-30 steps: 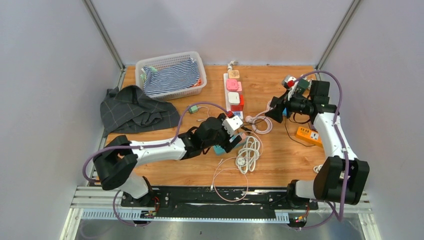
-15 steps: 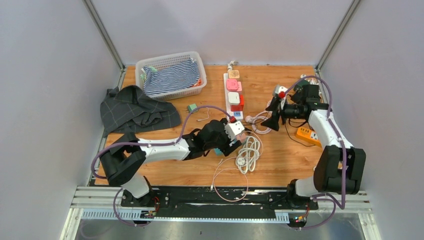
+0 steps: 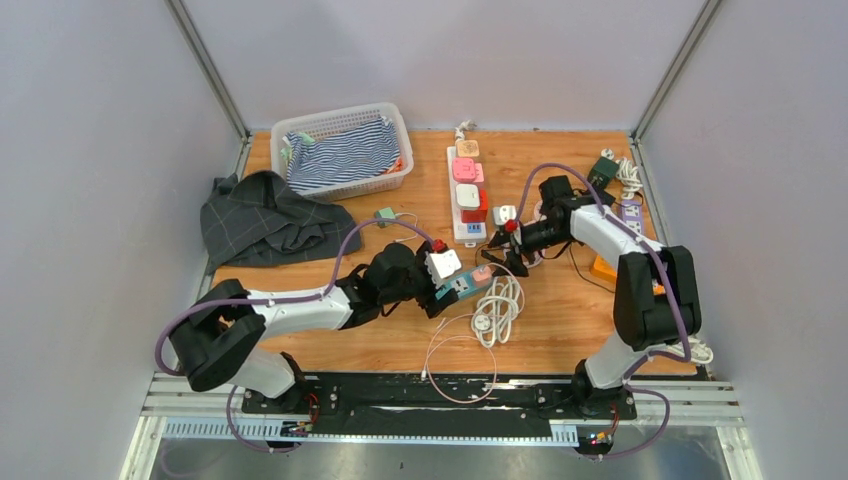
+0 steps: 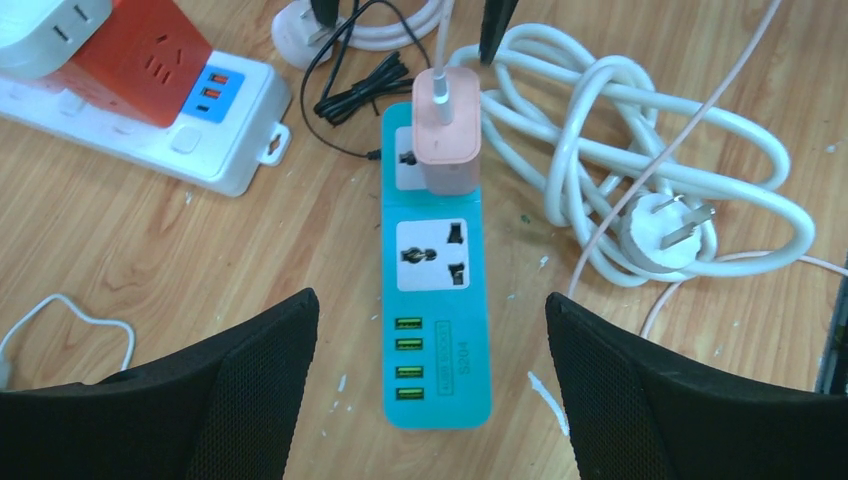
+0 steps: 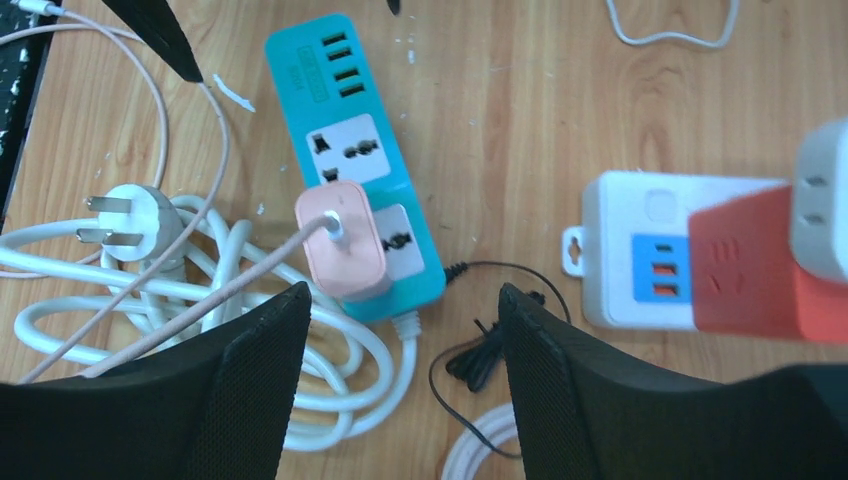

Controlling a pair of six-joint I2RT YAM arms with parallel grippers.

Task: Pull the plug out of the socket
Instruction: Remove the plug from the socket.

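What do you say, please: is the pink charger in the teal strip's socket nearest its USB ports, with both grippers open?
Not quite: the charger sits in the strip's socket farthest from the USB ports, as the left wrist view shows. The left gripper and right gripper are indeed open.

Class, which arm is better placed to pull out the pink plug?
Probably right: the right gripper, open, sits by the pink plug; the left gripper straddles the USB end of the teal strip.
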